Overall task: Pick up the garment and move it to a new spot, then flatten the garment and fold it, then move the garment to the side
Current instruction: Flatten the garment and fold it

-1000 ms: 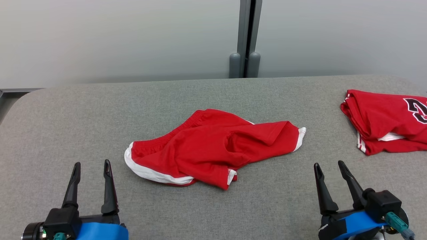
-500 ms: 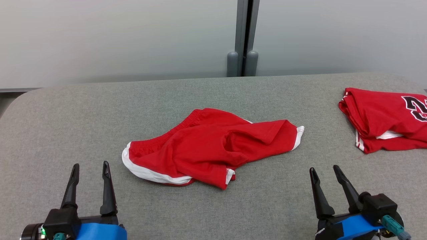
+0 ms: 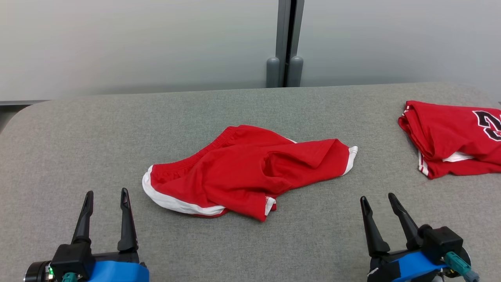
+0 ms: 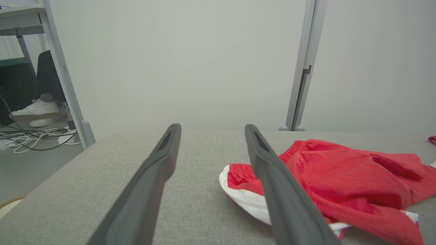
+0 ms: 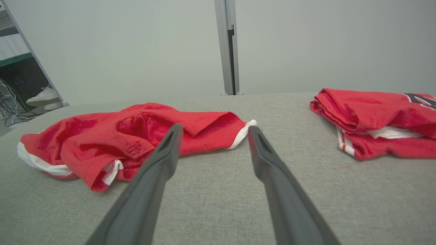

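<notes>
Grey fabric-covered surface (image 3: 78,137) before pale wall panels, crumpled red shorts with white trim (image 3: 242,172) at its middle.
Their long axis runs diagonally: one white-hemmed end points toward the near left corner, the other toward the right edge, and the elastic waistband faces the far edge. The left end effector (image 3: 107,192) and right end effector (image 3: 377,196) hover by the near edge, fingers apart, holding nothing. A folded red jersey (image 3: 450,137) lies at the right edge.

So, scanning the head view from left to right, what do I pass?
left gripper → crumpled red shorts → right gripper → folded red jersey, cut off by the right edge of the view.
</notes>
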